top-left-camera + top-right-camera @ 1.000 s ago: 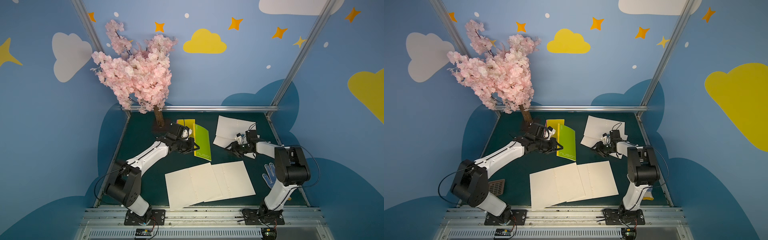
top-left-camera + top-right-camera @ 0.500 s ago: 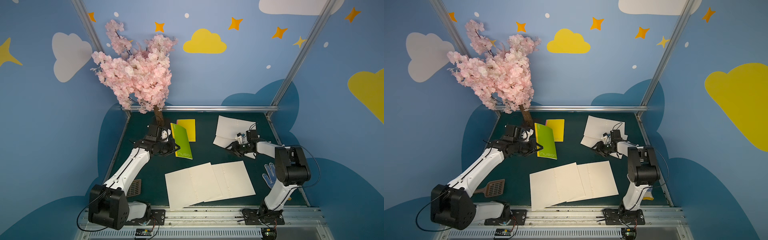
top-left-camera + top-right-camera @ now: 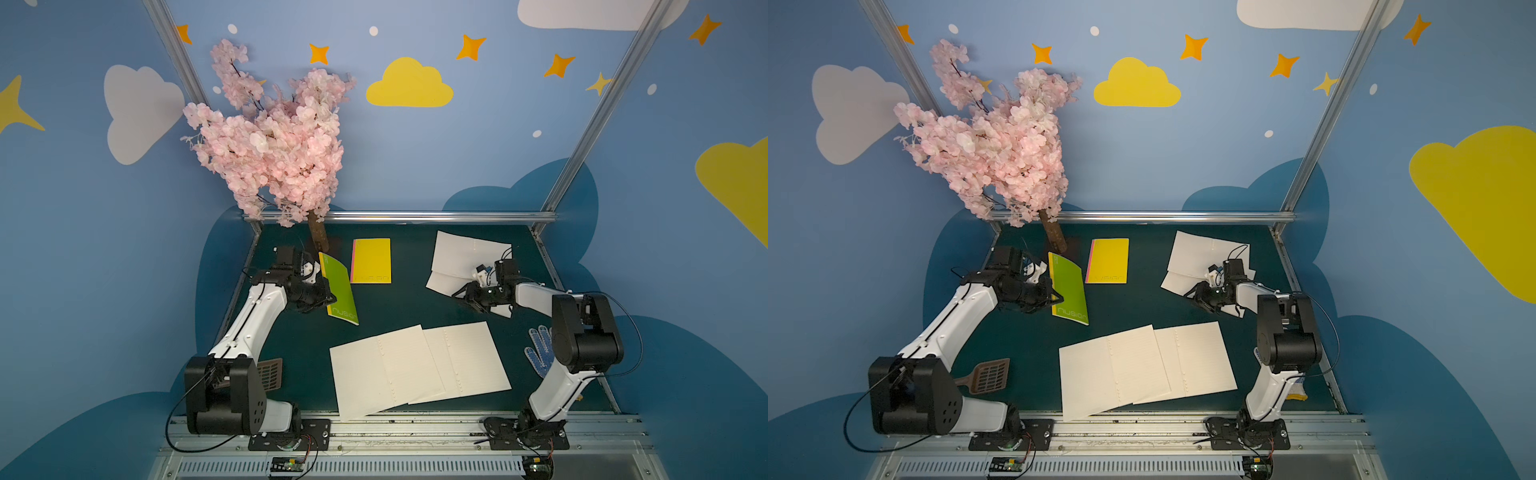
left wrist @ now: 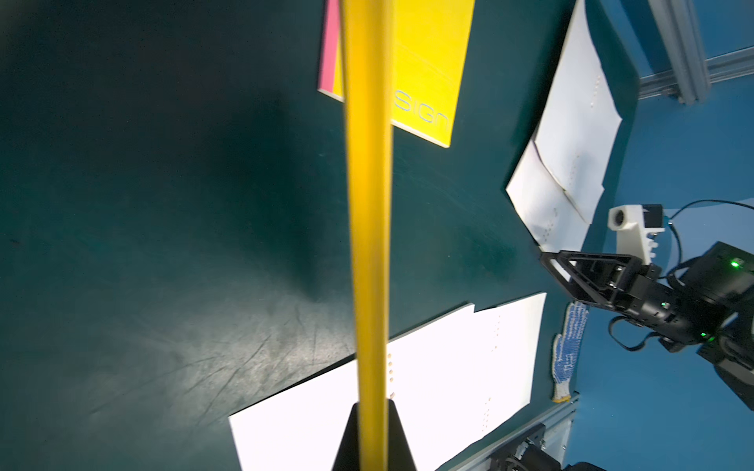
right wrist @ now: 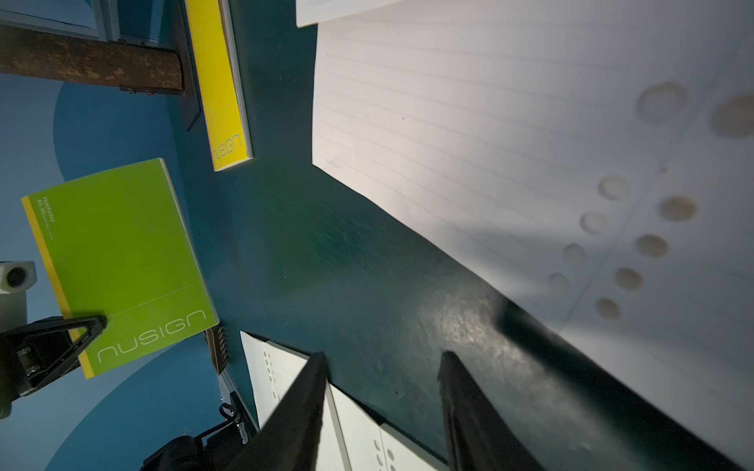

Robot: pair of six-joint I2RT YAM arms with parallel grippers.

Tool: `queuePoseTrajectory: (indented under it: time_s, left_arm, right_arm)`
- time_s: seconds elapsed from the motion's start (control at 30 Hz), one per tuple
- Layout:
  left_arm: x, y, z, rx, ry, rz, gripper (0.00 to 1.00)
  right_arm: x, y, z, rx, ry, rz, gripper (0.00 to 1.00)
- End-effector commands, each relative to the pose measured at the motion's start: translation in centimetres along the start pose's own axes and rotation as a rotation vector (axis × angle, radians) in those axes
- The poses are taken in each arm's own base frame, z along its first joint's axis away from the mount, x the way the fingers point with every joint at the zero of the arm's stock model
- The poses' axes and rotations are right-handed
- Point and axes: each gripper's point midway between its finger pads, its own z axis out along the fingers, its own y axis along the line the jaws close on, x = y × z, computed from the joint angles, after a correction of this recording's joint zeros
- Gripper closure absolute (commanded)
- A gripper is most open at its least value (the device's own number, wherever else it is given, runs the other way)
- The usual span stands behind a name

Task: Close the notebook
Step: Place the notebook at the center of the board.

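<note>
My left gripper [image 3: 330, 298] is pinched narrow on the yellow spine edge of the green notebook [image 3: 338, 286]. The notebook is closed and held steeply tilted over the mat [image 3: 395, 307], just beside the flat yellow notebook [image 3: 371, 261]. Further right, my right gripper [image 5: 383, 354] stands part open and holds nothing. It sits low at the near corner of an open white notebook [image 3: 461, 253], possibly brushing a page.

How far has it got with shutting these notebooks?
Partway, it seems. The yellow notebook lies closed, and the green notebook is closed too, pinched in the left gripper and held tilted. The right gripper hangs open beside the open notebooks at the back, gripping nothing. Those and the two open notebooks at the front are all left to shut.
</note>
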Motion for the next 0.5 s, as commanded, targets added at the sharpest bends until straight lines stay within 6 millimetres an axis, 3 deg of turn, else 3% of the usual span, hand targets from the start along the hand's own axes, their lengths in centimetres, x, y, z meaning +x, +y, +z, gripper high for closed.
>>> queuePoseTrajectory:
  time_s: [0.0, 0.13, 0.23, 0.37, 0.47]
  left_arm:
    - [-0.1, 1.7, -1.7, -0.099, 0.012, 0.038, 0.97]
    - [-0.5, 3.5, -2.9, -0.169, 0.001, 0.02, 0.97]
    - [-0.7, 3.7, -3.0, -0.142, 0.009, 0.019, 0.97]
    - [-1.1, 2.6, -2.8, -0.039, 0.032, 0.031, 0.97]
    - [-1.5, 3.9, -2.6, -0.061, 0.039, -0.001, 0.97]
  right_arm:
    - [0.1, 0.5, -0.8, -0.01, 0.0, -0.013, 0.53]
    - [0.1, 0.5, -0.8, -0.009, 0.002, -0.012, 0.53]
    - [0.1, 0.4, -0.7, -0.009, 0.003, -0.009, 0.52]
    - [0.2, 0.3, -0.6, -0.009, 0.005, -0.006, 0.53]
    - [0.2, 0.3, -0.7, -0.005, 0.003, -0.008, 0.53]
